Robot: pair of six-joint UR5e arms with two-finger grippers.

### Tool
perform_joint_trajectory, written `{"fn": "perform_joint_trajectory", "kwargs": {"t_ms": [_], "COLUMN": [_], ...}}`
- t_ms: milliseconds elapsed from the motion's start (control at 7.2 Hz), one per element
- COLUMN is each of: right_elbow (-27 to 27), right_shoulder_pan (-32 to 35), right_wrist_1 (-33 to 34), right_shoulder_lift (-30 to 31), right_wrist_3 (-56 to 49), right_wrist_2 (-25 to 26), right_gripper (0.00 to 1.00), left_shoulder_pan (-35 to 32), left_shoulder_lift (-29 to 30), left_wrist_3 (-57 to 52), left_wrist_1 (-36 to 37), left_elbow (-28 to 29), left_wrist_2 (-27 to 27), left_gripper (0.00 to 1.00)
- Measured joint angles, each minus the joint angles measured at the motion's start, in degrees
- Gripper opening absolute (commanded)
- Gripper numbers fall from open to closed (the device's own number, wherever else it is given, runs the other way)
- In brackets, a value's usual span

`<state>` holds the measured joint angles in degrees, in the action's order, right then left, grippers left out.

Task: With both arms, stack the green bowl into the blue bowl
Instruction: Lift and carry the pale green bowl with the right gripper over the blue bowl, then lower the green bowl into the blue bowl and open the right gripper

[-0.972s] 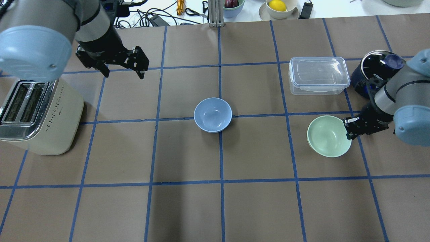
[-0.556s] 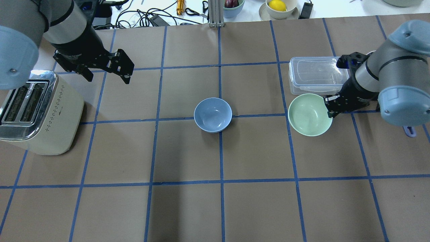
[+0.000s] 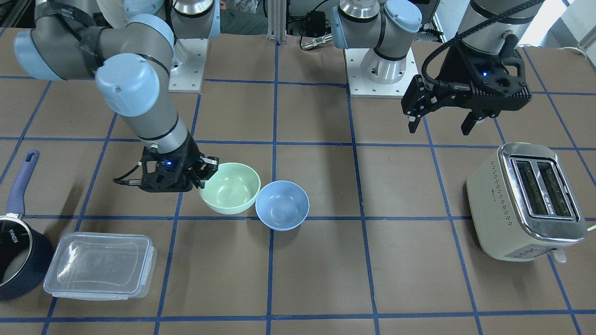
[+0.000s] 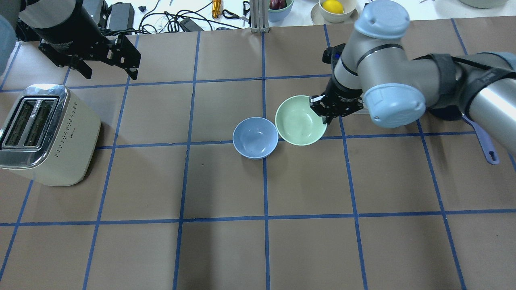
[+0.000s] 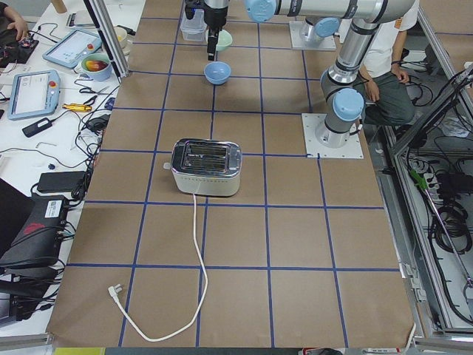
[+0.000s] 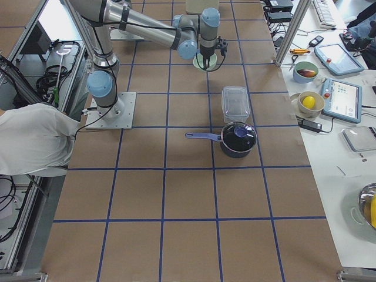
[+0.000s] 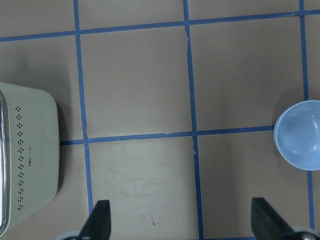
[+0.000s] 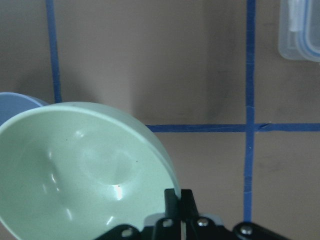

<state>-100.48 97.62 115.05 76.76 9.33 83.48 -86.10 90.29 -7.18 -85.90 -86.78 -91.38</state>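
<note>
The green bowl (image 4: pixel 300 120) hangs tilted from my right gripper (image 4: pixel 320 109), which is shut on its right rim. It is held just right of the blue bowl (image 4: pixel 255 137), rim beside rim. The blue bowl stands upright and empty at the table's middle. The front-facing view shows the green bowl (image 3: pixel 230 187), the right gripper (image 3: pixel 205 172) and the blue bowl (image 3: pixel 282 205). The right wrist view shows the green bowl (image 8: pixel 85 170) pinched at its rim. My left gripper (image 4: pixel 111 72) is open and empty, high over the far left, also in the front-facing view (image 3: pixel 438 129).
A cream toaster (image 4: pixel 44 133) stands at the left edge. A clear lidded container (image 3: pixel 100 265) and a dark navy saucepan (image 3: pixel 14 251) sit at the far right, mostly hidden under my right arm in the overhead view. Cables and small bowls lie beyond the table's far edge.
My right gripper has carried the green bowl leftward from the table's right side to right beside the blue bowl. My left gripper has drawn back toward the far left, still open.
</note>
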Motion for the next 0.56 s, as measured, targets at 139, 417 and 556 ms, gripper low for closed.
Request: {"fn": "perform_joint_trajectory", "kwargs": {"t_ms": [139,417,556], "right_elbow": [3.2,6.6,7.1], "right_shoulder_pan": [3.9,8.0,8.5], "right_wrist_1": [-0.2,-1.1,-2.3], "right_shoulder_lift": [-2.9,-7.9,-9.4], "right_wrist_3": [5.2,9.8,9.9], "right_wrist_2": [0.0,0.0,-0.2], "right_gripper": [0.00,0.00,0.00], "left_shoulder_pan": [0.0,-0.2,-0.3], "left_shoulder_lift": [0.1,0.0,0.0], "left_wrist_3": [0.0,0.1,0.1], "left_wrist_1": [-0.1,-0.1,-0.1], "left_elbow": [0.0,-0.3,-0.7], "left_wrist_2": [0.1,0.1,0.1], "left_gripper": [1.00,1.00,1.00]}}
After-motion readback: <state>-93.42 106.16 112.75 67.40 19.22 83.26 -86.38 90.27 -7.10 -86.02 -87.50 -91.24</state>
